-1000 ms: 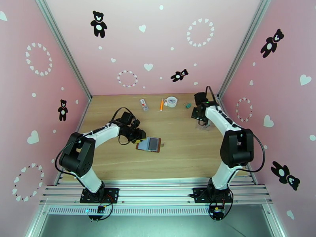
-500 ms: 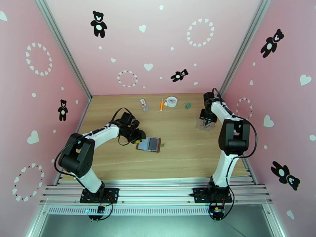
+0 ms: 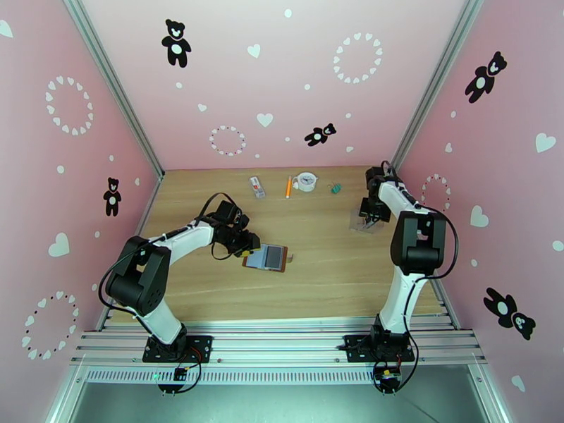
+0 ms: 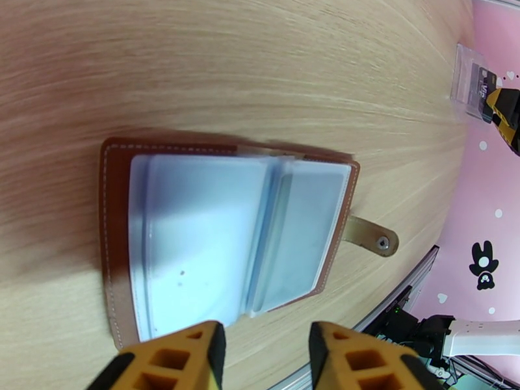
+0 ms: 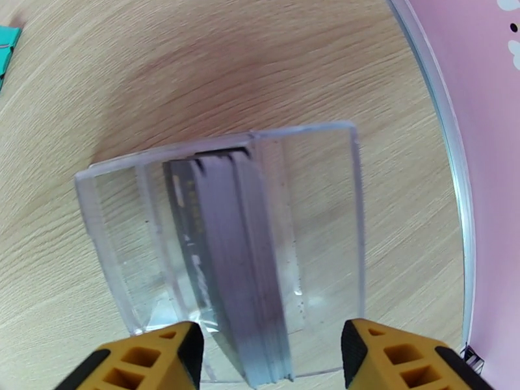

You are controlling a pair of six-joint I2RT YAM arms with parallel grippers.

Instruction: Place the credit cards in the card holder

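Hovering with right gripper (image 5: 270,339) spread wide over credit cards (image 5: 227,255) stacked in a clear case (image 5: 318,222), and with left gripper (image 4: 266,336) unclenched, empty, at the open card holder (image 4: 195,235) edge.

Wooden table (image 3: 324,276) with open brown card holder (image 3: 266,258), clear case (image 3: 357,223), packet (image 3: 257,186), orange pen (image 3: 288,186), tape roll (image 3: 306,180), green clips (image 3: 336,187).

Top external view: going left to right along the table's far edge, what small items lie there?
White-and-red packet → orange pen → white round object → teal clips.
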